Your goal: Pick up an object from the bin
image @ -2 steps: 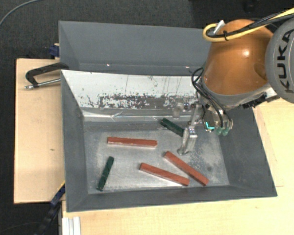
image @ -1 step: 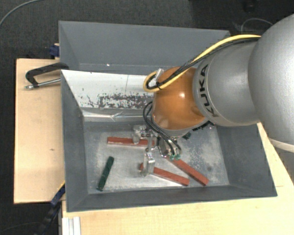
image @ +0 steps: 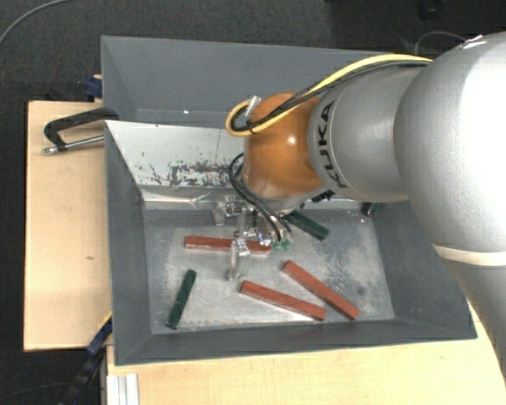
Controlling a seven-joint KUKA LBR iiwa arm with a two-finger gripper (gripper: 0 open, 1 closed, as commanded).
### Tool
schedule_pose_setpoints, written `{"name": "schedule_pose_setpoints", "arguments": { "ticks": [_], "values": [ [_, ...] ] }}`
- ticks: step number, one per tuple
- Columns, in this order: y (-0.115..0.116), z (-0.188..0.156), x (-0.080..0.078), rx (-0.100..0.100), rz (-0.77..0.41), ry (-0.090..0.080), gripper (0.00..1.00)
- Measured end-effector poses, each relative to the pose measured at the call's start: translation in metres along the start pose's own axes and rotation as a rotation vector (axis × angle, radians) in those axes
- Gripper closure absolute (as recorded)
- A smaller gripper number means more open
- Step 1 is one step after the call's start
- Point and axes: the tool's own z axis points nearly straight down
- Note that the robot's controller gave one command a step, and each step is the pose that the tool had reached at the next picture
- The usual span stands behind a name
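Over the grey metal bin (image: 126, 251), the silver KUKA arm (image: 422, 116) reaches in from the right. Its orange wrist cover (image: 278, 154) hangs above the middle of the bin floor, and a yellow cable (image: 354, 66) loops along its top. Five slim sticks lie flat and scattered below. A front red-brown stick (image: 282, 300) runs along the near side, with a second red-brown stick (image: 319, 290) angled just behind it to the right. A front-left green stick (image: 181, 299) lies well apart from both, and a rear green stick (image: 309, 225) is half hidden under the wrist.

Nearest the jaws is the centre red-brown stick (image: 207, 243). Its long axis runs left to right across the bin. Its middle part lies beneath the jaws, and its right end shows beyond them to the right.

The jaws sit low at the bin floor beneath the orange cover. Whether they are open or closed, or have the stick between them, cannot be told from this angle.

The coming move appears to turn on that line-up. The jaws would need to close across the stick's narrow width, square to its axis. A grip near the middle could help keep the stick level as it rises.
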Motion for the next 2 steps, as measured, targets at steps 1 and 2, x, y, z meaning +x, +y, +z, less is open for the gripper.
{"name": "schedule_pose_setpoints", "arguments": {
  "ticks": [1,2],
  "values": [
    [-0.001,-0.001,0.001,0.000,0.001,0.002,1.00],
    [0.006,-0.231,-0.001,0.000,-0.001,-0.008,1.00]
  ]
}}
